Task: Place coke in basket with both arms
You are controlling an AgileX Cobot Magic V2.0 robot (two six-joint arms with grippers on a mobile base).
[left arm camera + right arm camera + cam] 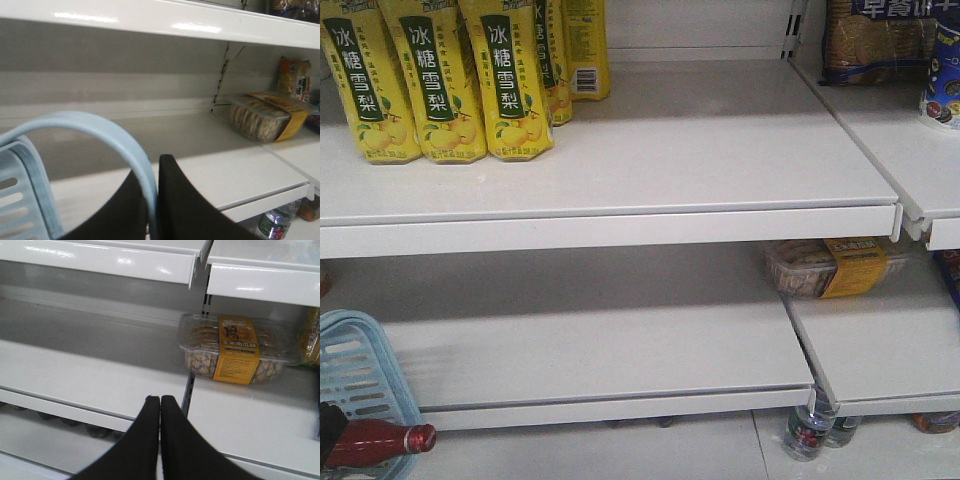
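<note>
The coke (375, 441) lies on its side at the bottom left of the front view, red cap pointing right and my left gripper's dark fingers at the frame edge. It overlaps the near corner of the pale blue basket (350, 375); I cannot tell whether it rests inside. In the left wrist view my left gripper (155, 167) is shut on the basket's thin swing handle (100, 127), which arches up to the left, with the slotted wall (20, 200) below. My right gripper (160, 400) is shut with nothing in it, pointing at the lower shelf. Neither gripper shows clearly in the front view.
Yellow pear-drink cartons (430, 80) stand on the upper shelf's left. A clear biscuit tray with a yellow band (825, 267) (235, 347) (260, 117) lies on the lower right shelf. Small bottles (810, 430) stand under the shelves. Snack packets (880, 40) sit top right.
</note>
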